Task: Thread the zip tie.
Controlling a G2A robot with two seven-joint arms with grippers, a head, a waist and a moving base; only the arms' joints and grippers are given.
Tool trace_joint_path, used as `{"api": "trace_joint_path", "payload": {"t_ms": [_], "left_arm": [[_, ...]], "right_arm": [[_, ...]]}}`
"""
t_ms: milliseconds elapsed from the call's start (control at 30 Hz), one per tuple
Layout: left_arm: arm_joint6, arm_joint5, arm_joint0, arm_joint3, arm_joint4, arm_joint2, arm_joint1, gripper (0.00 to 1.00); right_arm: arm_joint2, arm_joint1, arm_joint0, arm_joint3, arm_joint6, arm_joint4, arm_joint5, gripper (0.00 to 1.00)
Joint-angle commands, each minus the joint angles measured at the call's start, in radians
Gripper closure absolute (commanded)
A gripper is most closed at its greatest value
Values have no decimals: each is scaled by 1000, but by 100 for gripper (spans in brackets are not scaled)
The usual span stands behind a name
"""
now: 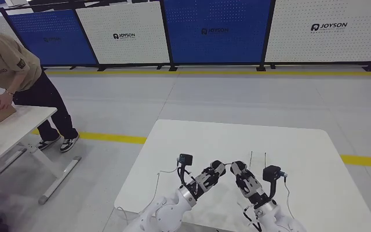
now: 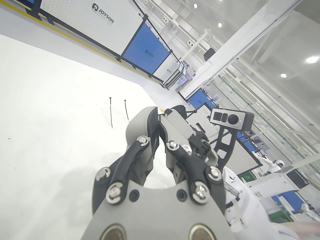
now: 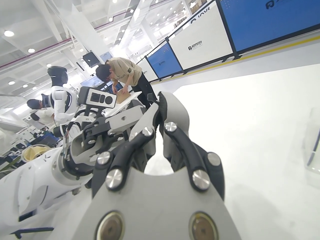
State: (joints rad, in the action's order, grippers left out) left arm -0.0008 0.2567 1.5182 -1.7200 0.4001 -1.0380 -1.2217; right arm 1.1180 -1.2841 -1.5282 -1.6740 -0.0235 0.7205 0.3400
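Observation:
Two thin black zip ties lie side by side on the white table, one to the left of the other; the left wrist view shows them too. My left gripper is shut on another thin black zip tie, just above the table near its front. My right gripper is also shut on that tie, tip to tip beside the left one. The other two ties lie apart from the grippers, a little beyond and right of the right gripper.
A clear flat piece with a dark thin strip in it lies on the table at the right wrist view's edge. The table's front edge runs just under the arms. A second table stands off to the left.

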Motion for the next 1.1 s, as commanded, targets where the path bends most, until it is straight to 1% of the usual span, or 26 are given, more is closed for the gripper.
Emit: {"api": "trace_joint_path", "payload": {"t_ms": [0, 167, 200, 267, 300, 433, 567, 600, 667, 700, 733, 767, 833, 867, 967, 1000, 1067], "left_arm": [[1, 1, 2, -1, 2, 1, 0, 100], [0, -3, 3, 2, 2, 3, 0, 100], [-2, -7, 2, 3, 3, 4, 0, 65], [-4, -14, 1, 4, 10, 7, 0, 23], [1, -18, 0, 4, 17, 7, 0, 0], [22, -22, 1, 6, 32, 12, -2, 0], [38, -15, 6, 9, 27, 6, -1, 0], [40, -13, 7, 9, 26, 4, -1, 6], [44, -9, 9, 9, 24, 0, -1, 24], [44, -7, 10, 9, 25, -2, 0, 54], [45, -6, 11, 9, 25, -3, 0, 58], [45, -4, 11, 9, 24, -4, 0, 69], [46, 0, 12, 8, 22, -6, 1, 73], [46, 2, 13, 8, 22, -7, 1, 84], [45, 5, 13, 8, 22, -8, 1, 95], [45, 6, 13, 8, 22, -8, 1, 100], [44, 7, 13, 8, 20, -9, 1, 100]], "right_arm": [[-3, 0, 2, 2, 1, 2, 0, 100], [-5, 0, 3, 6, -1, 0, 0, 100], [-5, 0, 2, 7, -2, -1, 0, 100], [-4, 0, 1, 9, -5, -3, 0, 100], [-3, 0, 1, 11, -6, -3, 0, 100], [0, -1, 2, 19, -15, -8, -13, 100], [2, -3, 4, 28, -27, -16, -23, 100], [2, -3, 4, 29, -29, -17, -23, 100], [3, -3, 4, 30, -33, -19, -24, 100], [3, -3, 4, 30, -34, -19, -24, 100], [3, -4, 4, 30, -34, -18, -23, 100], [4, -4, 4, 29, -35, -17, -23, 100], [4, -4, 3, 29, -36, -15, -22, 100], [4, -4, 3, 28, -36, -14, -22, 100], [4, -4, 3, 27, -37, -12, -22, 100], [4, -4, 3, 27, -38, -11, -22, 100], [4, -5, 3, 26, -37, -11, -22, 100]]}}
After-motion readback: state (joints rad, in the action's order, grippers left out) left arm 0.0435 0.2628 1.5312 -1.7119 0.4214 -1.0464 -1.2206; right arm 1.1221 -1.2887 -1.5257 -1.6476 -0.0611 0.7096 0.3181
